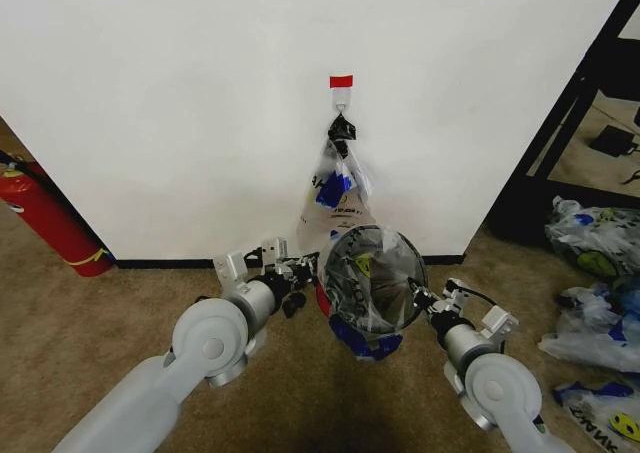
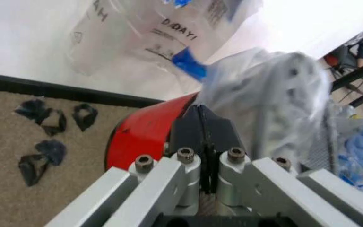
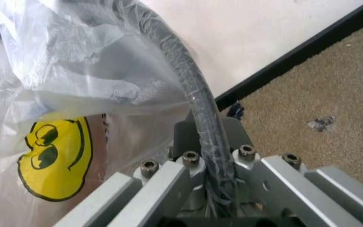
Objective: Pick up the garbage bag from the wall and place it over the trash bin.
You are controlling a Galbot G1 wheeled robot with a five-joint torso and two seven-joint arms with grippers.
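The garbage bag (image 1: 368,278) is stretched over the trash bin (image 1: 345,318), which stands on the carpet near the wall (image 1: 200,103). The left pincer (image 1: 303,270) is closed at the bin's left side. The right pincer (image 1: 418,295) is closed on the bag's film at the rim. A bundle of bags (image 1: 338,188) hangs above.
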